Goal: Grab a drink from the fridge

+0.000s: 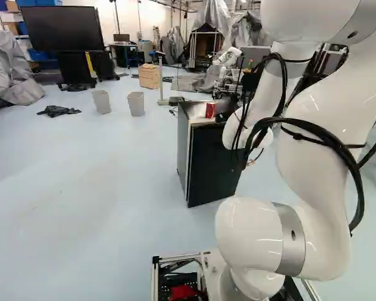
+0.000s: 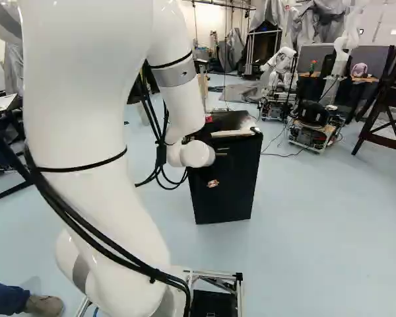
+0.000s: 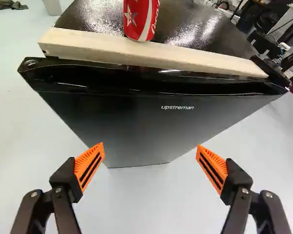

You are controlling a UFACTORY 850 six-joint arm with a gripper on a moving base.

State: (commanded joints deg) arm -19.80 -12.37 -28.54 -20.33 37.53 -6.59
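The black fridge [image 1: 214, 164] stands on the floor ahead of the base, its door [image 3: 156, 122] shut. On its top is a red drink can [image 1: 210, 110], seen upright behind a pale wooden strip [image 3: 151, 55] in the wrist view. My gripper [image 2: 212, 183] is mostly hidden in the right base view; a small orange part shows against the fridge front. In the wrist view the gripper [image 3: 150, 166] stands wide open before the door, nothing between its orange pads. The inside of the fridge is hidden.
Two grey bins [image 1: 136, 103] and a wooden box [image 1: 149, 76] stand beyond the fridge. Another robot [image 2: 277, 82] is behind it, with a wheeled base [image 2: 315, 125] nearby. Part of a person's leg and shoe [image 2: 43, 305] shows beside my base.
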